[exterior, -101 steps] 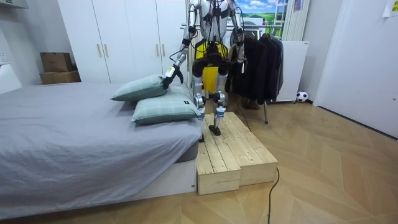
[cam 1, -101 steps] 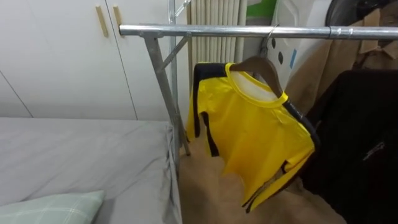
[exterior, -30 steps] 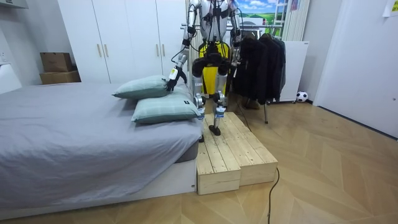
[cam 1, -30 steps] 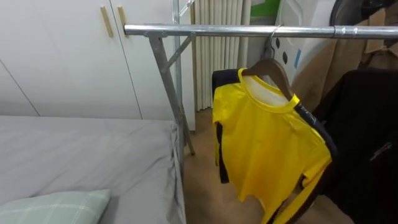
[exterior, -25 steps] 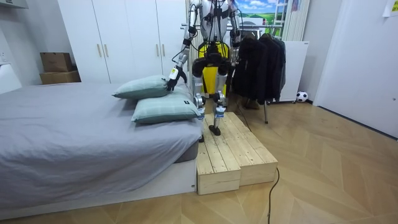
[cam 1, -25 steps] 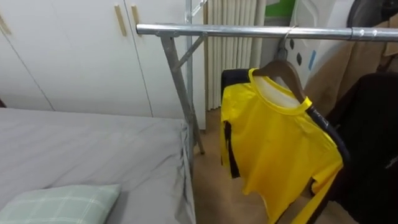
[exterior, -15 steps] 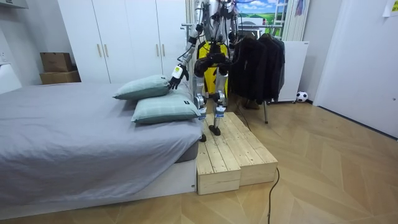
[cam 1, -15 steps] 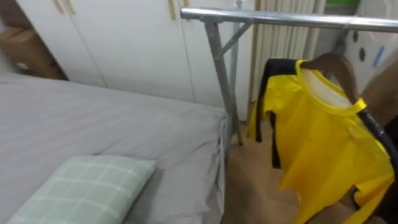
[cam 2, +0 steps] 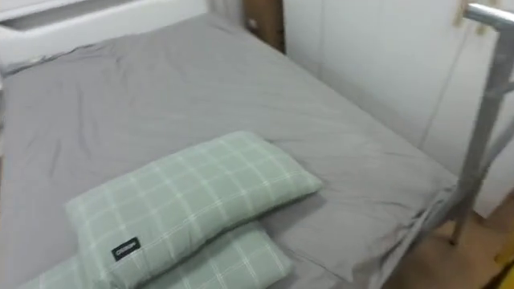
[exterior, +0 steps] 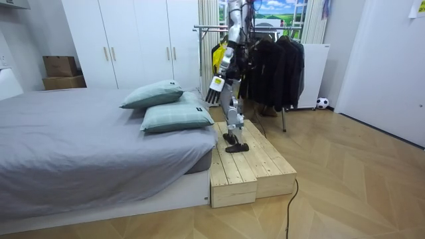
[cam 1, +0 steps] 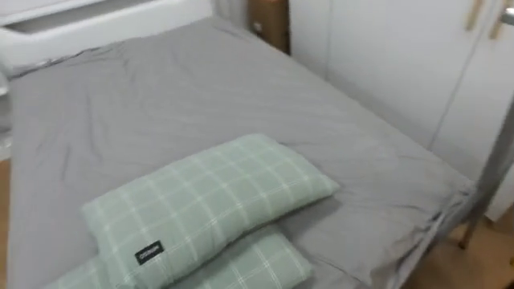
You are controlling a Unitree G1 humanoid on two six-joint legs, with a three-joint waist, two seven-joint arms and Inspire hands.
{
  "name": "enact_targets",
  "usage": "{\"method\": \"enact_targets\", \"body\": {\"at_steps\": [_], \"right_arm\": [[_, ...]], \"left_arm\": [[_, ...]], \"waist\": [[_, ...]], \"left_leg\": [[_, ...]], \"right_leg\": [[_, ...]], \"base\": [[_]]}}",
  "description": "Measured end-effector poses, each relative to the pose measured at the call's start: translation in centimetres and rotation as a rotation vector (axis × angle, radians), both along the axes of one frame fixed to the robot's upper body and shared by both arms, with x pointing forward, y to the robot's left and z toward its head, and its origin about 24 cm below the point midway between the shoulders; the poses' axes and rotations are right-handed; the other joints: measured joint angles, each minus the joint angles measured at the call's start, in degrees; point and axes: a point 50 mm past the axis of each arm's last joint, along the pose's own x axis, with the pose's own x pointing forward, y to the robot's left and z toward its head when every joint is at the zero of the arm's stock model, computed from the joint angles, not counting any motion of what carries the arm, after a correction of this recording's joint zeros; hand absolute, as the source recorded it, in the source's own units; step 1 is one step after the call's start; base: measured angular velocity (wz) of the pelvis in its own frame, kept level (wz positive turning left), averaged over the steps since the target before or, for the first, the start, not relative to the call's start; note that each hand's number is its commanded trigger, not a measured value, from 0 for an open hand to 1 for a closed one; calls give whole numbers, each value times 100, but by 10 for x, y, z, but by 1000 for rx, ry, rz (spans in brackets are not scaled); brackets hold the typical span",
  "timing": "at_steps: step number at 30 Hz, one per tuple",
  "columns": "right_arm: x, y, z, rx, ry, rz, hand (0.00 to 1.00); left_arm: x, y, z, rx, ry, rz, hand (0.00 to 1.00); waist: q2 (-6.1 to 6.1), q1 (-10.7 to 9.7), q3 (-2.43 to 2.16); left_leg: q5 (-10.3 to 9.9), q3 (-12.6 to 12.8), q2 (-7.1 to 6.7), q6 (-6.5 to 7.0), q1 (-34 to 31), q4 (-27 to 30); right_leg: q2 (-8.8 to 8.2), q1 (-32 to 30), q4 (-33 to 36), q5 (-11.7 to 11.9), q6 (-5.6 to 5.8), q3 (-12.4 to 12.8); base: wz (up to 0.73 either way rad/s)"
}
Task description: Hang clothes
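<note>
left eye view: a grey bed (cam 1: pixel 201 88) with two checked pillows (cam 1: pixel 210 195). room view: the robot stands on a wooden platform (exterior: pixel 255 166) facing the bed, its left hand (exterior: pixel 214 83) released with fingers spread. the yellow shirt (exterior: pixel 215 53) hangs on the rack (exterior: pixel 209 28). probably looking for the next garment, it should scan the bed steadily. right eye view: the same bed.

**Grey bed with 2 stacked pillows**

A bed (cam 1: pixel 201 88) is covered by a grey sheet (cam 1: pixel 377 172), lightly creased. 2 pale green checked pillows are stacked on it near one corner. The upper pillow (cam 1: pixel 213 197) is laid across the lower pillow (cam 1: pixel 249 269), which is partly covered.
</note>
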Motion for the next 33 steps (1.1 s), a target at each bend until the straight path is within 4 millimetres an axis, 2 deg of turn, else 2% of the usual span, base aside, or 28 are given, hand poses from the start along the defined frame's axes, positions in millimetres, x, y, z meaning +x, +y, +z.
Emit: {"method": "enact_targets", "body": {"at_steps": [1, 2, 3, 4, 7, 8, 9, 10, 12, 14, 15, 16, 18, 20, 23, 27, 33], "right_arm": [[-3, -1, -1, 0, 5, -6, 0], [-10, -2, -2, 4, 23, -23, 0], [-17, -2, -4, 9, 43, -39, 0], [-20, -2, -4, 12, 49, -47, 0], [-25, -1, -5, 5, 61, -57, 0], [-28, -1, -6, 5, 66, -60, 0], [-30, 0, -6, 4, 71, -65, 0], [-32, 0, -7, 5, 73, -74, 0], [-33, 0, -7, 5, 74, -97, 0], [-33, 0, -7, 1, 74, -104, 0], [-33, 0, -7, 2, 73, -110, 0], [-33, 1, -7, 1, 74, -109, 0], [-33, 4, -8, -8, 77, -95, 0], [-34, 5, -9, -10, 79, -90, 0], [-37, 4, -10, -15, 86, -96, 0], [-38, 4, -10, -24, 93, -100, 0], [-41, 4, -11, -24, 106, -103, 0]], "left_arm": [[-1, -1, 0, -2, 2, 1, 0], [-2, -4, -1, -12, 2, 10, 0], [-4, -5, -2, -21, 2, 22, 0], [-5, -5, -2, -22, 2, 28, 0], [-10, -3, -3, -22, 8, 49, 0], [-13, -3, -3, -20, 17, 56, 0], [-16, -2, -4, -18, 28, 64, 0], [-18, -1, -4, -17, 32, 66, 0], [-21, 1, -3, -6, 31, 69, 0], [-25, 2, -4, -5, 49, 75, 0], [-28, 3, -4, -3, 55, 77, 0], [-29, 3, -4, -2, 58, 79, 0], [-33, 7, -3, 8, 66, 88, 0], [-40, 9, -3, 13, 78, 106, 0], [-47, 11, -3, 19, 90, 127, 0], [-57, 10, -3, 28, 118, 135, 0], [-50, 0, -6, 13, 113, 118, 0]], "waist": [[19, 20, -10], [42, 68, -62], [35, 86, -106], [26, 76, -131], [25, 60, -128], [23, 31, -125], [27, -66, -111], [24, -123, -96], [-43, -194, -65], [-56, -198, -61], [-73, -200, -58], [-72, -205, -55], [-117, -201, -28], [-139, -200, -24], [-136, -201, -22], [-140, -175, -5], [-176, -121, 6]], "left_leg": [[5, -50, 6, 9, 4, -9], [28, -129, 9, 48, 7, -44], [68, -171, -5, 86, 33, -92], [91, -172, -23, 90, 47, -114], [111, -367, -121, 206, 152, -155], [114, -504, -141, 242, 179, -165], [130, -748, -177, 275, 185, -165], [150, -886, -223, 287, 186, -173], [198, -1331, -378, 389, 182, -197], [230, -1619, -463, 449, 188, -230], [252, -1796, -534, 487, 192, -267], [260, -1875, -559, 501, 191, -270], [275, -2176, -698, 545, 178, -287], [278, -2309, -757, 562, 152, -298], [280, -2459, -835, 578, 146, -319], [289, -2489, -854, 570, 243, -345], [307, -2557, -917, 543, 204, -388]], "right_leg": [[-26, 18, 43, 24, 71, -11], [-92, 26, 159, 97, 224, 21], [-155, 36, 245, 150, 311, 108], [-187, 56, 252, 154, 314, 116], [-230, 255, 232, 205, 397, 247], [-230, 352, 234, 251, 472, 335], [-197, 434, 236, 303, 548, 690], [-184, 481, 232, 315, 568, 931], [-128, 644, 96, 356, 654, 1643], [-32, 805, -81, 447, 804, 2017], [-1, 885, -155, 470, 843, 2160], [12, 953, -231, 489, 872, 2192], [77, 1201, -667, 527, 939, 2538], [122, 1323, -946, 573, 1018, 2789], [130, 1468, -1182, 587, 1049, 2886], [131, 1575, -1217, 553, 1103, 2920], [144, 1607, -1328, 523, 1146, 3033]], "base": [[48], [52], [54], [56], [45], [73], [89], [111], [106], [88], [86], [75], [63], [37], [28], [5], [7]]}}
